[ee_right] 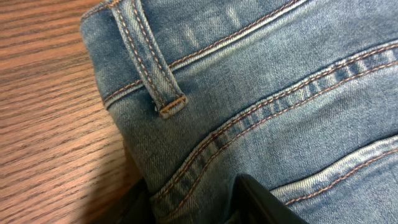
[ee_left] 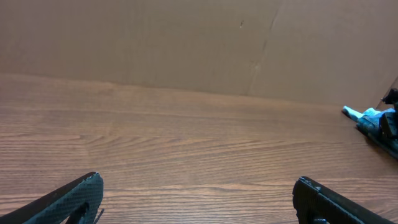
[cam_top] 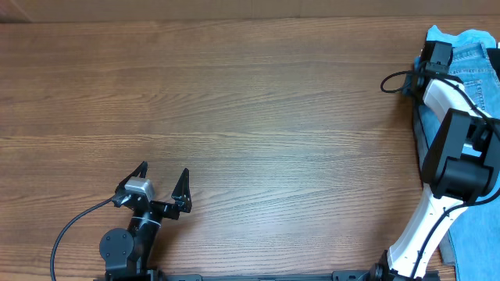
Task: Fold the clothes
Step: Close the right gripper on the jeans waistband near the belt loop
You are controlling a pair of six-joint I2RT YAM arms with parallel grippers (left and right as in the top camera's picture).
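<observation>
My right gripper (ee_right: 193,200) is down on the jeans (ee_right: 267,93), way out at the right edge of the tabletop (cam_top: 234,101), with a finger on either side of a stitched seam just below the belt loop (ee_right: 149,62). Honestly I can't tell if I'm clamped on denim or just straddling it. My left gripper (cam_top: 163,170) sits wide open with nothing in it, well apart at the near left. My worry is that if I've only caught the top layer, dragging toward the middle peels it and bunches the rest. Thick denim could also slip out mid-pull. Part of the pair runs out of the overhead view, so any overhang might tug it off.
</observation>
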